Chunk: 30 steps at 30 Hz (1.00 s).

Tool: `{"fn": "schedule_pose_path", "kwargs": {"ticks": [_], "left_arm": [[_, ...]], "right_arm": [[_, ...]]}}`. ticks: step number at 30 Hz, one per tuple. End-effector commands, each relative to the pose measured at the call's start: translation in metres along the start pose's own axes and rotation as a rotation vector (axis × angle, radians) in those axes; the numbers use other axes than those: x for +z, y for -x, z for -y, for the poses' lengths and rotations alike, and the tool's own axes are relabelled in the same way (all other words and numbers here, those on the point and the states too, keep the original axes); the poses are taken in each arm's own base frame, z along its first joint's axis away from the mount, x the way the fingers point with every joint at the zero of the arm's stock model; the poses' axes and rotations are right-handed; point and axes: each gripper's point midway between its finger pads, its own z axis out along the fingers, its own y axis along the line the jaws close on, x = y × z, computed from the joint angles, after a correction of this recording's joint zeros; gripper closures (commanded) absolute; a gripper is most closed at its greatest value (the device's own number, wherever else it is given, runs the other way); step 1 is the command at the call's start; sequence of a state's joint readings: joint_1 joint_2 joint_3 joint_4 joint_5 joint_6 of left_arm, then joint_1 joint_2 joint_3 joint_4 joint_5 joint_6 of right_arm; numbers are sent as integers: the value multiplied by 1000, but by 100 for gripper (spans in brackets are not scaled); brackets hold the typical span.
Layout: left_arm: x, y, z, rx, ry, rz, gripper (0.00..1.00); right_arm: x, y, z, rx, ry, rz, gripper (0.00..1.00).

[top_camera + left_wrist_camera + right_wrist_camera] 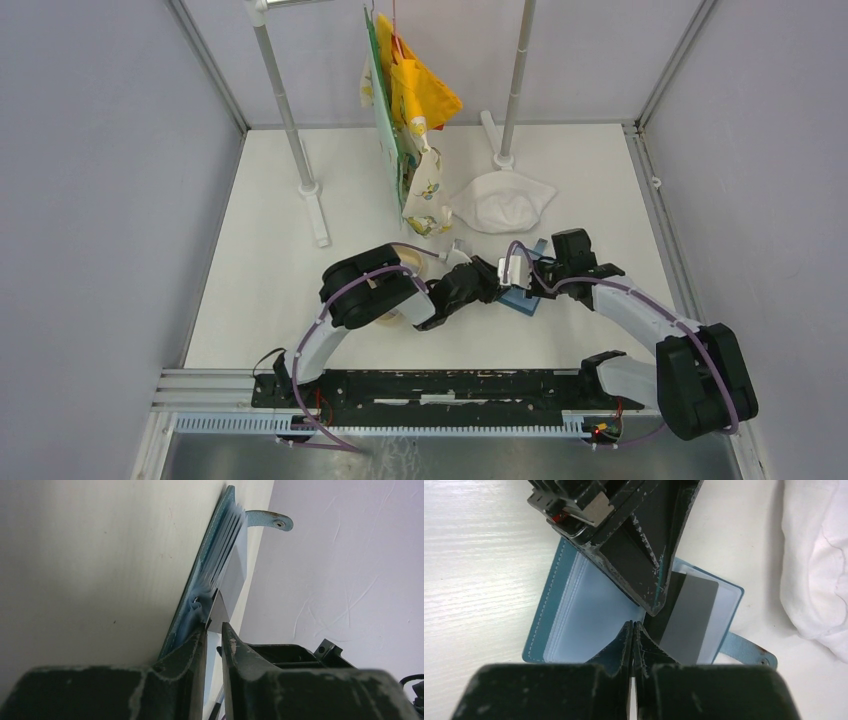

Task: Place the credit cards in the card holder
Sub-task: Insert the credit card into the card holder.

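Left end effector point(215, 626): fingers slightly spread, with a narrow gap between them; a corner of the credit card point(685, 615) lies between the tips; whether the pads press on it cannot be told
Right end effector point(632, 628): fingers pressed together; tips set at the fold of the card holder point(569, 615), on its edge nearest that arm; whether a sleeve is caught between them cannot be told
Card holder: lies open and flat on the bench point(474, 555), right of centre, between the two end effectors; clear sleeves fan out from the fold
Credit card: grey with a black stripe; lies tilted on the half of the holder that carries the strap point(749, 651); its far end rests among the sleeves
Strap: lies flat on the bench; snap at its tip
White cloth point(814, 555): crumpled; just beyond the holder on the far side; apart from it
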<state>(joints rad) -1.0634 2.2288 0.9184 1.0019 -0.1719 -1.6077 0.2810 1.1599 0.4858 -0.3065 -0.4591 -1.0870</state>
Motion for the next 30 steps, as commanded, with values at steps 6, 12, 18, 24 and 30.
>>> {"fn": "schedule_pose_path", "kwargs": {"ticks": [6,12,18,24,30], "left_arm": [[-11,2,-14,67,46,-7,76],[-14,0,-20,71,65,-15,79],[-15,0,-25,74,79,-20,84],[-11,-1,-18,98,72,-29,85],[-16,5,21,310,63,-4,83]], "right_arm": [[6,2,12,44,0,-4,96],[4,-6,37,137,-148,-50,95],[0,-6,49,162,-236,-43,95],[-2,1,52,168,-232,-28,91],[-29,27,60,153,-193,118,74]]}}
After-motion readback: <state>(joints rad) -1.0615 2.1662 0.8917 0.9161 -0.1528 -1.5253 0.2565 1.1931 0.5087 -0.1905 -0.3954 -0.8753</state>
